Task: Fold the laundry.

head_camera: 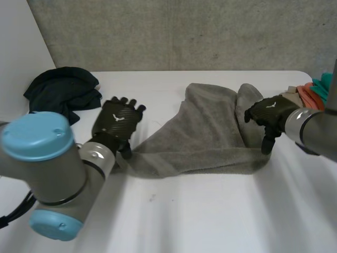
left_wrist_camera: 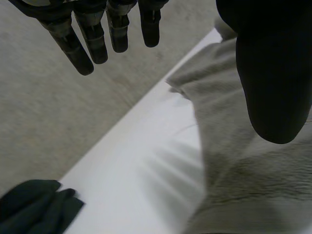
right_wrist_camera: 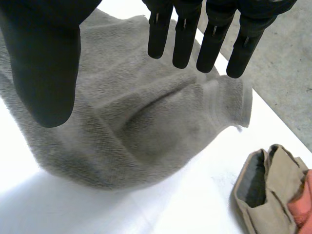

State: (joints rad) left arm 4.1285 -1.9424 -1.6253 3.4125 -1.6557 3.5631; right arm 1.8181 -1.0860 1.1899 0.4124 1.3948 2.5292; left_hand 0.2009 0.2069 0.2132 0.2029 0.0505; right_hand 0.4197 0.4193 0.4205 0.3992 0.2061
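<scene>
Grey towel [head_camera: 210,137] on surface [head_camera: 210,211], frame centre. Left robot hand [head_camera: 118,118] released at left corner, right robot hand [head_camera: 271,112] released over right edge: staged for fold grasp.

Grey arm [head_camera: 52,176], light-blue cap [head_camera: 36,134], black robot hand [head_camera: 118,118]

The pile of folded clothes [head_camera: 309,96] is cut off by the head view's right edge.
</scene>
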